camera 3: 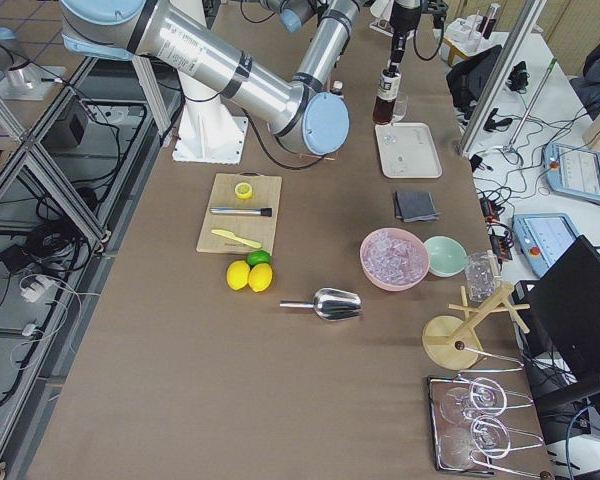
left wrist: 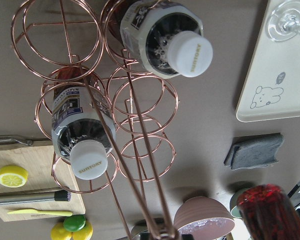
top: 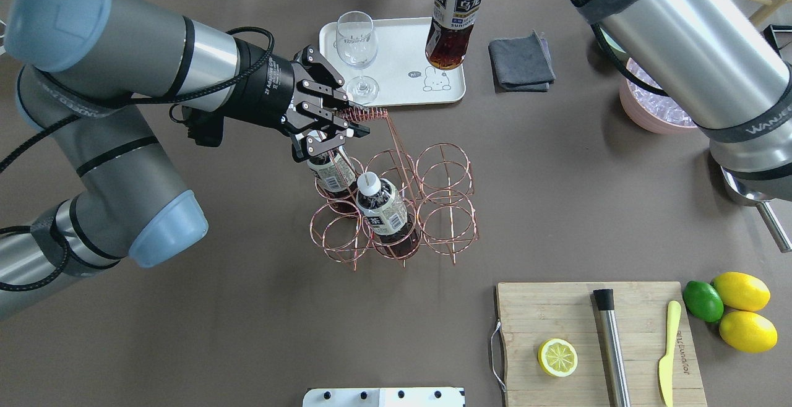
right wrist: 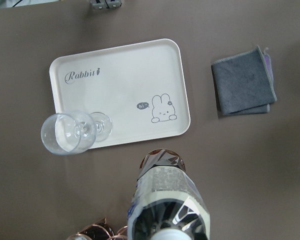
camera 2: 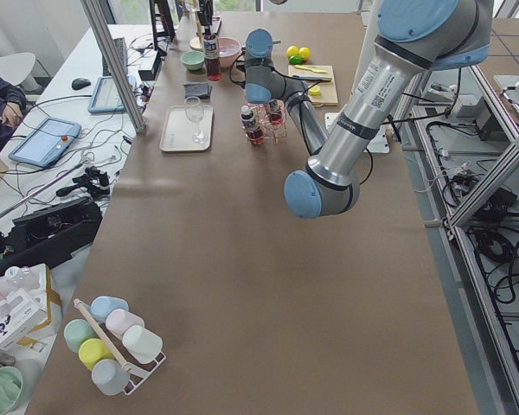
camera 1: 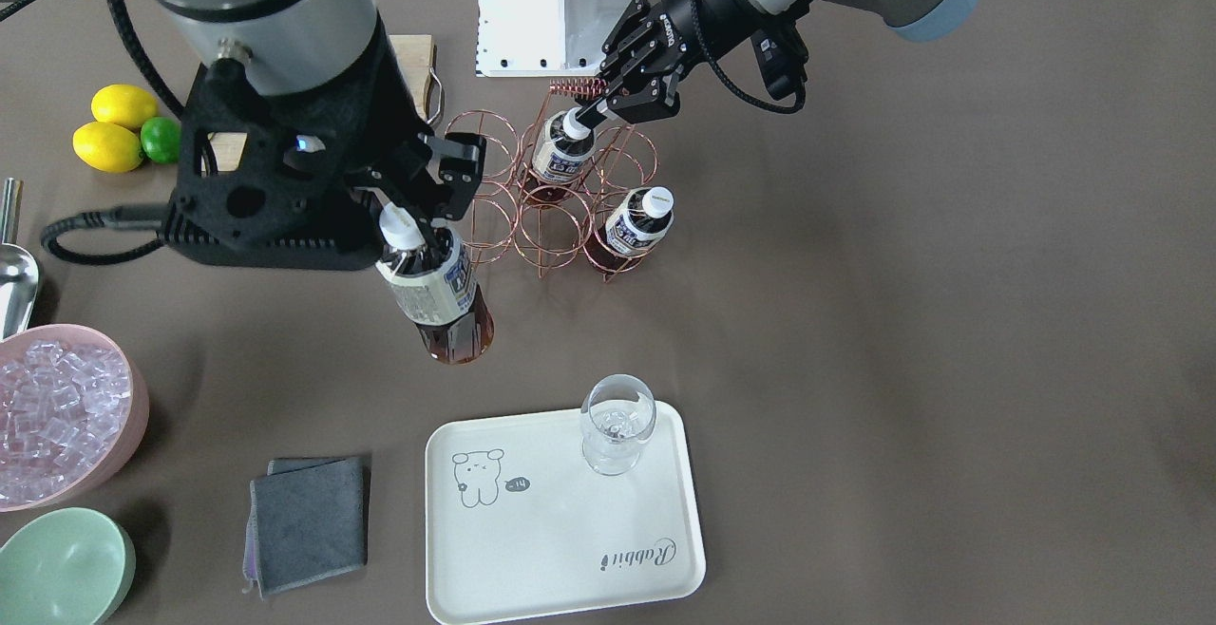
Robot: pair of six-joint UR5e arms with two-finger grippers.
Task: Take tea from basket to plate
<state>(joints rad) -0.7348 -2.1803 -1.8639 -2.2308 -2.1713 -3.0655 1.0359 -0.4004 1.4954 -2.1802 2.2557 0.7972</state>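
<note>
My right gripper (camera 1: 415, 224) is shut on the neck of a tea bottle (camera 1: 439, 294) and holds it in the air between the basket (camera 1: 556, 198) and the plate (camera 1: 560, 530). In the right wrist view the bottle (right wrist: 167, 200) hangs just off the plate's (right wrist: 120, 75) long edge. Two more tea bottles (top: 383, 206) (top: 331, 172) stand in the basket's ring cells. My left gripper (top: 357, 124) is shut on the basket's coiled wire handle (top: 370, 113). The rest of the cells hold nothing.
A wine glass (camera 1: 617, 421) stands on a corner of the plate. A grey cloth (camera 1: 309, 520), a pink bowl of ice (camera 1: 57, 416), a green bowl (camera 1: 62, 568) and a metal scoop (camera 1: 14, 264) lie beside it. A cutting board (top: 600, 339) and lemons (top: 742, 308) lie near the robot.
</note>
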